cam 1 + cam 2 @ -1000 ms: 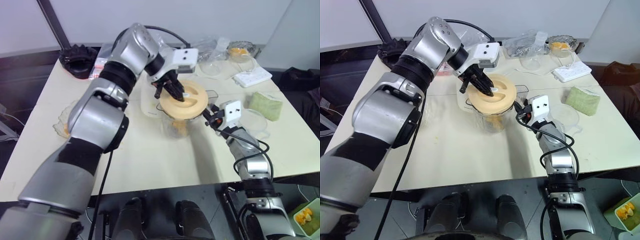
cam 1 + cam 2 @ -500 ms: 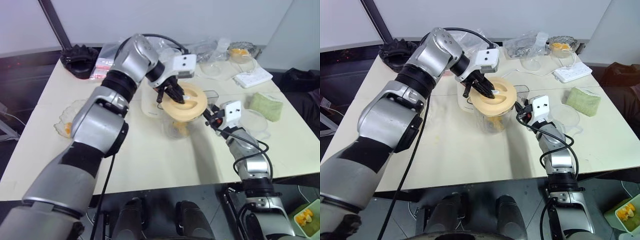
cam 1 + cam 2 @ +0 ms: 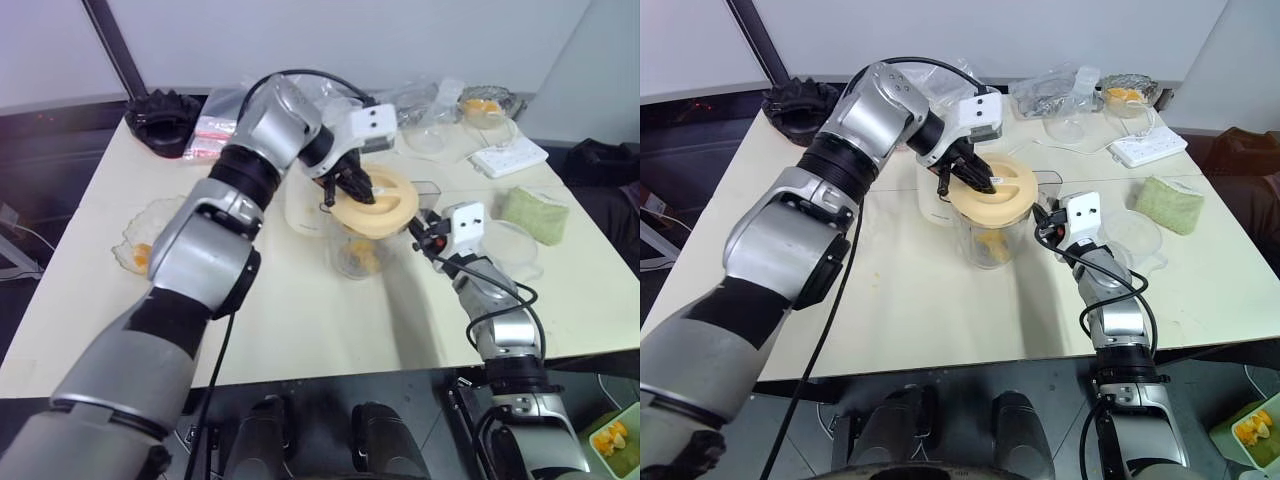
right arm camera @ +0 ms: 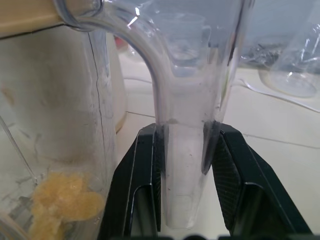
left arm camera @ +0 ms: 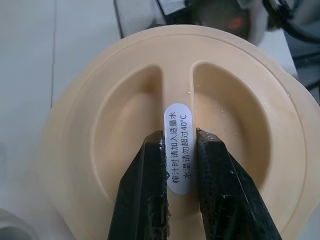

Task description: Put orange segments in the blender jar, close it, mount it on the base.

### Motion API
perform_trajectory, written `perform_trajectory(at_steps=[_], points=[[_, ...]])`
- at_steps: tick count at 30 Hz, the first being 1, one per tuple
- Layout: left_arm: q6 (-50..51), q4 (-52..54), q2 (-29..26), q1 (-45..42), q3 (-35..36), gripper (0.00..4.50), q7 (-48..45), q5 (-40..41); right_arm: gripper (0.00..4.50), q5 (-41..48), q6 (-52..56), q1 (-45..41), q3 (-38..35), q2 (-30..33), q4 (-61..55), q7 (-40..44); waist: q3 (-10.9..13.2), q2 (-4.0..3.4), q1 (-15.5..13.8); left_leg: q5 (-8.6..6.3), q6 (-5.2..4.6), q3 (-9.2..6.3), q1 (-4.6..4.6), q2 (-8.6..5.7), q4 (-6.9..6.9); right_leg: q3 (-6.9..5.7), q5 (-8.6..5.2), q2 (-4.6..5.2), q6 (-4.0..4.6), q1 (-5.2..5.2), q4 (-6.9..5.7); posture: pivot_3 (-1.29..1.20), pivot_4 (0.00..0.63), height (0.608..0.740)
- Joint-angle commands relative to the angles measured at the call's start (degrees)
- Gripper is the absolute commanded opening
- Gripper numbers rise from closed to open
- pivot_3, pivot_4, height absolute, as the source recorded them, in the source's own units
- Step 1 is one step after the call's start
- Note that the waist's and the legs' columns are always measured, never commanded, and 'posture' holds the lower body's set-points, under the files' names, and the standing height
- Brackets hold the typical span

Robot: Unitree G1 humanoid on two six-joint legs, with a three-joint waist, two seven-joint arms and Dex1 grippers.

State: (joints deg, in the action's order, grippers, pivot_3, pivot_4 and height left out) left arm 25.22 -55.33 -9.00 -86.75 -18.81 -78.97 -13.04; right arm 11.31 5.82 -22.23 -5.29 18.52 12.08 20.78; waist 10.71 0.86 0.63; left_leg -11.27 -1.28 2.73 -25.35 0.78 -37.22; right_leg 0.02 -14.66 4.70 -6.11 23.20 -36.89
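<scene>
The clear blender jar (image 3: 352,252) stands mid-table with orange segments (image 4: 65,205) at its bottom. A cream round lid (image 3: 388,208) lies slightly tilted over the jar's mouth. My left gripper (image 5: 179,137) is shut on the lid's labelled centre ridge, reaching down from above (image 3: 975,178). My right gripper (image 4: 183,131) is shut on the jar's clear side handle (image 4: 185,170), coming level from the right (image 3: 418,232). The cream-white base (image 3: 300,205) stands just behind the jar, partly hidden by my left arm.
A black ridged round object (image 3: 160,112) sits at the far left corner. A low clear tub (image 3: 140,250) with orange pieces is at the left edge. At the right are a white power strip (image 3: 508,155), a green cloth (image 3: 533,212) and clear tubs (image 3: 480,105).
My left gripper has sunk a little and rolled, bringing the lid lower and more tilted onto the jar's mouth. The right gripper has kept still on the handle.
</scene>
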Motion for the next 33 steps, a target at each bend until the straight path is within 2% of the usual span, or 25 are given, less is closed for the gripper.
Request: perform_trajectory(at_steps=[1, 8, 14, 19, 25, 28, 33], points=[[10.2, 6.5, 0.1, 4.6, -0.6, 0.25, 7.1, -1.3, 0.85, -1.1, -0.9, -0.3, 0.5, -0.3, -2.0, -0.2, 0.0, -0.01, 0.0, 0.00, 0.00, -0.01, 0.00, 0.00, 0.00, 0.00, 0.00, 0.00, 0.00, 0.00, 0.00, 0.00, 0.150, 0.740], [25.6, 19.0, -0.3, 12.2, -1.8, 0.25, 16.3, -2.6, 0.85, -1.2, -0.9, -0.7, 0.8, -0.5, -1.7, -0.3, -0.1, -0.10, -0.1, 0.00, 0.01, -0.06, 0.18, -0.01, 0.00, -0.02, -0.01, 0.02, 0.01, -0.26, 0.05, 0.00, 0.150, 0.740], [26.9, 24.2, -1.5, 15.0, -2.8, 0.25, 17.4, -1.1, 0.85, -1.3, -1.3, -1.4, 0.8, -0.4, -0.5, 0.2, -0.5, -0.54, 0.0, -0.02, 0.03, -0.11, 0.51, 0.01, 0.17, -0.06, -0.03, 0.06, 0.10, -0.73, 0.54, 0.00, 0.150, 0.740], [25.9, 24.4, -2.3, 14.4, -3.0, 0.25, 17.3, 0.1, 0.85, -1.5, -1.2, -1.5, 0.8, -0.3, -0.4, 0.7, -0.5, -0.57, 0.1, -0.02, 0.03, -0.08, 0.51, 0.01, 0.20, -0.05, -0.03, 0.10, 0.11, -0.72, 0.57, 0.00, 0.150, 0.740], [20.1, 28.0, -4.6, 12.3, -1.2, 3.23, 13.7, 4.6, 0.85, -1.8, -1.4, -1.6, 0.9, -0.2, 0.4, 1.2, -0.5, -0.57, 0.3, -0.02, 0.03, 0.00, 0.50, 0.01, 0.28, -0.04, -0.03, 0.18, 0.12, -0.61, 0.58, 0.00, 0.150, 0.740], [16.9, 28.9, -5.4, 8.8, 2.8, 3.23, 12.4, 8.9, 0.85, -1.8, -1.5, -1.4, 0.9, -0.1, 0.5, 1.5, -0.5, -0.58, 0.4, -0.02, 0.03, 0.06, 0.28, 0.02, 0.31, -0.02, -0.01, 0.29, 0.15, -0.35, 0.58, 0.00, 0.150, 0.740], [18.5, 26.9, -7.5, 0.4, 9.6, 3.23, 11.1, 16.4, 0.85, -2.0, -1.6, -1.1, 0.6, 0.4, 1.2, 2.1, -0.4, -0.53, 0.4, 0.00, 0.01, 0.15, -0.35, 0.00, 0.23, 0.00, 0.13, 0.15, -0.07, 0.26, 0.53, 0.00, 0.150, 0.740]])
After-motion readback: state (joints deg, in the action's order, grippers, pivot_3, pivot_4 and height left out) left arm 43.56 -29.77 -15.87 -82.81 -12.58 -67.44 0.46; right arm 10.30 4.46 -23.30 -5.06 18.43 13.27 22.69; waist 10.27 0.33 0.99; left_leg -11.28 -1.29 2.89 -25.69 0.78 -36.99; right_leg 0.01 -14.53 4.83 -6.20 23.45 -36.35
